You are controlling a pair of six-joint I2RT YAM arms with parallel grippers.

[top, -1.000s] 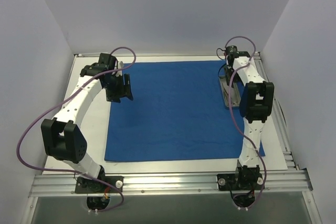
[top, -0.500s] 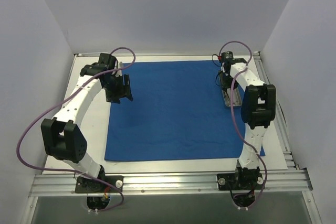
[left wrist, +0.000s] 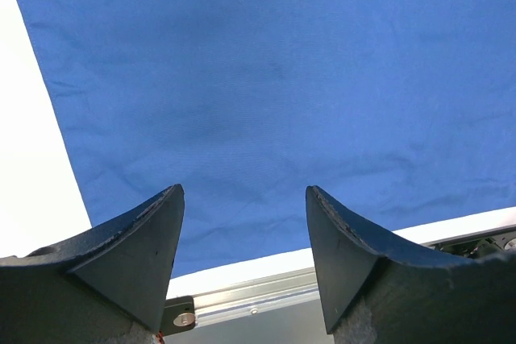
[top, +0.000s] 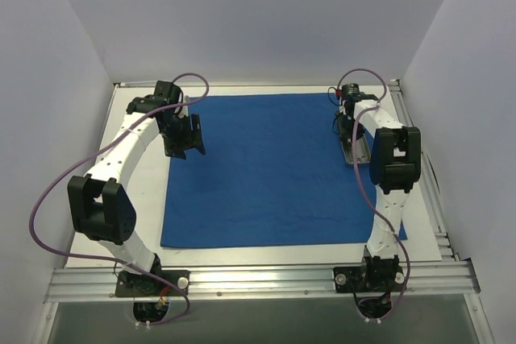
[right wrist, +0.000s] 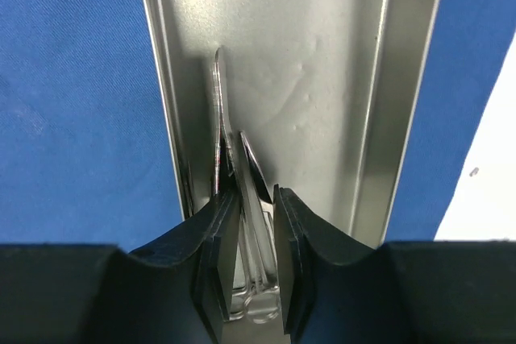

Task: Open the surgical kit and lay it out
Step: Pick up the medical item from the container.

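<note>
The surgical kit's royal-blue cloth (top: pixel 266 167) lies spread flat as a large sheet. At its far right edge stands a shallow metal tray (top: pixel 352 151), which fills the right wrist view (right wrist: pixel 330 54). Thin silver instruments (right wrist: pixel 219 118) lie along the tray's left wall, ring handles toward me. My right gripper (right wrist: pixel 256 195) reaches down into the tray (top: pixel 347 122), jaws drawn in against these instruments on both sides. My left gripper (top: pixel 184 138) hovers open over the cloth's left part (left wrist: pixel 282 78), with nothing between its fingers (left wrist: pixel 244 191).
A white table top (top: pixel 141 191) shows around the cloth. An aluminium rail (top: pixel 258 279) runs along the near edge with both arm bases on it. White walls close the left, back and right sides. The tray lies close to the right rail (top: pixel 407 130).
The right gripper has narrowed its jaws onto the instruments in the tray and shifted slightly toward the near edge. The left arm has barely moved.
</note>
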